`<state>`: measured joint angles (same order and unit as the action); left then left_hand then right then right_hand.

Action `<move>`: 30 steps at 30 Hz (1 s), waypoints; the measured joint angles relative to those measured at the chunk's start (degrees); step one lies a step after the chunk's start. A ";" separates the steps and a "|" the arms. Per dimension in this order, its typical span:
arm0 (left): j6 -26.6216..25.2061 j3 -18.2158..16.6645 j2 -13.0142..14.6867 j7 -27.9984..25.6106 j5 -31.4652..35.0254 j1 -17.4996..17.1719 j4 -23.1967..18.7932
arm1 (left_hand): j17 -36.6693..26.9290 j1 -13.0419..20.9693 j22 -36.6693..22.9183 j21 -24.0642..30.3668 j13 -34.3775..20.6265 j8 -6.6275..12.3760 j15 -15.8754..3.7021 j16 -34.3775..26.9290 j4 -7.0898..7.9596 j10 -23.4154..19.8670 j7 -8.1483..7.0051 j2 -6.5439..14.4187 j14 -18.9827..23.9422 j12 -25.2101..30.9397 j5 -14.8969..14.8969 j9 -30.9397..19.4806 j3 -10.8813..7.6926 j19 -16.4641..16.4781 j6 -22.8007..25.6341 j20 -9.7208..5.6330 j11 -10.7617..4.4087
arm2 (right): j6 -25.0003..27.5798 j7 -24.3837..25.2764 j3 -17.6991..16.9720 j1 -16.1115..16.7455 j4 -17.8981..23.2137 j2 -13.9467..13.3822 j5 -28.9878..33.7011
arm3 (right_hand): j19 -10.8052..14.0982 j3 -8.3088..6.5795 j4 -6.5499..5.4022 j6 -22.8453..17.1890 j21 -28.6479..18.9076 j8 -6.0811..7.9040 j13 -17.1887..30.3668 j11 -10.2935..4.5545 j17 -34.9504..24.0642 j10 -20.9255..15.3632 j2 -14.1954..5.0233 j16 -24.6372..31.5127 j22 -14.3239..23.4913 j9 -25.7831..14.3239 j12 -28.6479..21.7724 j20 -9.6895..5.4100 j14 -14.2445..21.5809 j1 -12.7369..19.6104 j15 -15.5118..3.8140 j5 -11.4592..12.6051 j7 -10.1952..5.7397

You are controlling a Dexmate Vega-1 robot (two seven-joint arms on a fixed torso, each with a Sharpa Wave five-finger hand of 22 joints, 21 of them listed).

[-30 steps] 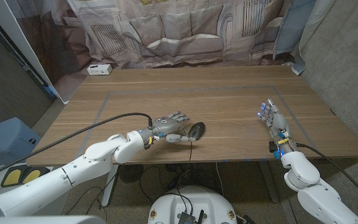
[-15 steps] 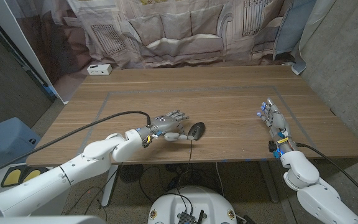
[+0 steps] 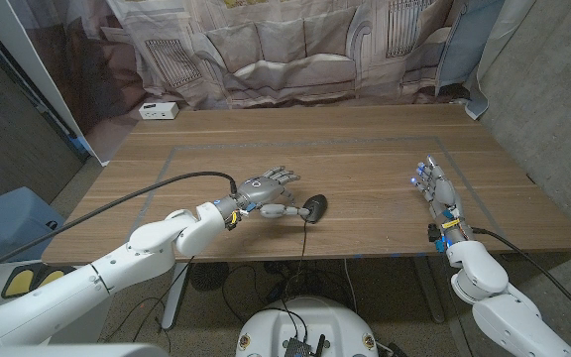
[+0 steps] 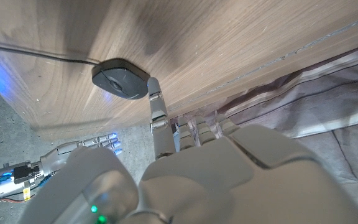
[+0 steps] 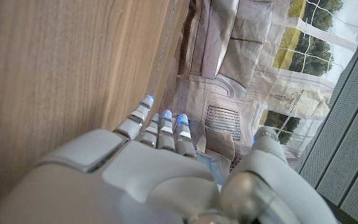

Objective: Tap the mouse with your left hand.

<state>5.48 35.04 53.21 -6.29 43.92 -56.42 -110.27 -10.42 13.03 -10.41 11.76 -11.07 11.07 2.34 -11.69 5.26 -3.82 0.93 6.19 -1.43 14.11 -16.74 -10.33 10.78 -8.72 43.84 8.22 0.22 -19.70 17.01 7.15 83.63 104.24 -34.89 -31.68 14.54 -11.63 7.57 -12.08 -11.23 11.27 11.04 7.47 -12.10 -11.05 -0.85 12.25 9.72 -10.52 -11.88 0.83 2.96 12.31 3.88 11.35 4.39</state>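
Mouse sits near the table's front edge, a bit left of centre, cable running off the front edge toward the robot. Wide bare wood behind it and out to the right; blue tape lines mark a rectangle on the top, mouse inside it near the front line.

Small white box at the far left corner, well apart from everything. Printed curtain hangs behind the far edge. Nothing stands between the left hand and the mouse.

Left hand is just left of the mouse, raised off the wood, fingers spread and extended toward the far right, holding nothing. Thumb reaches out low toward the mouse; in the left wrist view one finger has its tip at the mouse rim, contact can't be confirmed. Forearm comes in from front left, black cable looping over the table behind it.

Right hand is well apart on the right side, near the front right, standing on edge with fingers straight and close together, pointing to the far edge, blue-lit tips, nothing in it. Right wrist view: fingers straight along the wood.
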 measured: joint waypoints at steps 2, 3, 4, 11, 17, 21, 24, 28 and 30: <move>-0.16 -0.29 0.15 -0.26 -0.01 -0.30 -0.38 | 0.00 0.74 0.00 0.00 0.00 -0.72 0.02 0.00 -0.21 -0.60 -0.54 0.17 0.74 0.32 0.23 -0.07 -0.22 0.25 -2.57 0.25 0.17 | -0.21 0.03 -0.02 0.08 0.00 0.10 0.05 | 0.00 0.00 0.00 0.00 0.00 0.00 0.00 0.00 0.00 0.00 0.00 0.00 0.00 0.00 0.00 0.00 0.00 0.00 0.00 0.00 0.00; -0.23 -0.45 0.22 -0.32 -0.01 -0.48 -0.57 | 0.00 1.07 0.00 0.00 0.00 -1.11 0.12 0.00 -0.21 -0.73 -0.93 0.50 1.04 0.32 0.56 -0.15 -0.22 0.25 -4.43 0.25 0.04 | -0.28 0.04 -0.02 0.08 0.00 0.10 0.06 | 0.00 0.00 0.00 0.00 0.00 0.00 0.00 0.00 0.00 0.00 0.00 0.00 0.00 0.00 0.00 0.00 0.00 0.00 0.00 0.00 0.00; -0.43 -0.53 0.27 -0.54 -0.02 -0.58 -0.66 | 0.00 1.29 0.00 0.00 0.00 -1.40 0.12 0.00 -0.21 -1.03 -1.40 0.33 1.30 0.32 0.83 -0.21 -0.22 0.43 -6.85 0.43 0.21 | -0.33 0.04 -0.04 0.13 0.00 0.16 0.06 | 0.00 0.00 0.00 0.00 0.00 0.00 0.00 0.00 0.00 0.00 0.00 0.00 0.00 0.00 0.00 0.00 0.00 0.00 0.00 0.00 0.00; -1.42 -1.40 0.65 -1.56 -0.06 -1.91 -1.82 | 0.00 2.61 0.03 0.00 -0.27 -1.77 0.81 0.23 -0.21 -3.07 -4.86 0.53 3.62 0.20 2.38 -0.13 -0.21 2.58 -31.11 1.19 0.20 | -0.85 0.00 -0.06 0.37 -0.11 0.35 0.15 | 0.00 0.00 0.00 0.00 0.00 0.00 0.00 0.00 0.00 0.00 0.00 0.00 0.00 0.00 0.00 0.00 0.00 0.00 0.00 0.00 0.00; -2.22 -2.02 0.92 -2.29 -0.07 -3.00 -2.65 | 0.00 2.83 0.03 0.00 -0.27 -1.76 0.73 0.28 -0.21 -3.01 -4.92 0.30 3.69 -0.16 2.77 -0.05 -0.21 3.00 -37.23 1.30 0.14 | -1.26 -0.15 -0.07 0.57 -0.23 0.47 0.25 | 0.00 0.00 0.00 0.00 0.00 0.00 0.00 0.00 0.00 0.00 0.00 0.00 0.00 0.00 0.00 0.00 0.00 0.00 0.00 0.00 0.00; -2.80 -2.61 1.13 -2.91 -0.34 -3.72 -3.12 | 0.00 2.83 0.02 0.00 -0.53 -1.73 0.73 0.28 -0.21 -2.72 -4.82 0.30 3.69 -0.61 2.77 -0.06 -0.21 3.00 -37.32 1.30 -0.15 | -1.44 -0.20 -0.08 0.66 -0.23 0.52 0.42 | 0.00 0.00 0.00 0.01 0.00 0.00 0.00 0.00 0.00 0.00 0.00 0.00 0.00 0.00 0.00 0.00 0.00 0.00 0.00 0.00 0.00; -3.24 -3.37 1.27 -3.38 -0.86 -4.52 -3.59 | 0.00 2.83 0.02 0.00 -0.53 -1.08 0.73 0.28 -0.21 -2.72 -4.48 0.30 3.69 -0.63 2.91 -0.06 -0.21 3.18 -36.98 1.12 -0.14 | -1.63 -0.21 -0.08 0.69 -0.23 0.58 0.54 | 0.00 0.00 0.00 0.01 0.00 0.00 0.00 0.00 0.00 0.00 0.00 0.00 0.00 0.00 0.00 0.00 0.00 0.00 0.00 0.00 0.01; -3.87 -4.18 1.21 -4.27 -2.54 -5.37 -3.89 | 0.00 2.84 0.02 0.00 -0.53 -0.65 0.73 0.28 -0.21 -2.72 -4.13 0.31 3.69 -0.63 2.99 -0.06 -0.21 3.74 -36.17 1.18 -0.14 | -1.92 -0.22 -0.04 0.67 -0.22 0.72 0.83 | 0.00 0.24 -0.24 0.01 0.00 0.00 0.00 0.00 0.00 0.00 0.00 0.00 0.00 0.00 0.00 0.00 0.00 0.00 0.00 0.00 0.01; -4.01 -4.53 1.09 -4.63 -2.99 -5.69 -3.98 | 0.00 3.13 0.02 0.00 -0.53 -0.65 0.73 0.28 -0.21 -2.72 -3.89 0.60 3.69 -0.63 2.99 -0.06 -0.21 3.74 -35.89 1.18 -0.14 | -1.99 -0.26 0.01 0.58 -0.22 0.77 0.88 | 0.00 0.24 -0.24 0.01 0.00 0.00 0.00 0.00 0.00 0.00 0.00 0.00 0.00 0.00 0.00 0.00 0.00 0.00 0.00 0.00 0.01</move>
<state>1.48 30.51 54.31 -10.92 40.93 -62.11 -114.25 -10.42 16.16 -10.39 11.76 -11.61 10.42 3.07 -11.41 5.06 -6.55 -2.96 6.79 2.26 13.47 -13.75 -10.38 10.57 -4.98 7.95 9.40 0.08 -21.69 16.75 7.17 84.21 104.02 -34.12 -30.79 14.53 -11.40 7.33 -12.08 -11.23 11.27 11.05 7.47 -12.10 -11.05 -0.85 12.25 9.72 -10.52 -11.88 0.83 2.96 12.31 3.88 11.35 4.39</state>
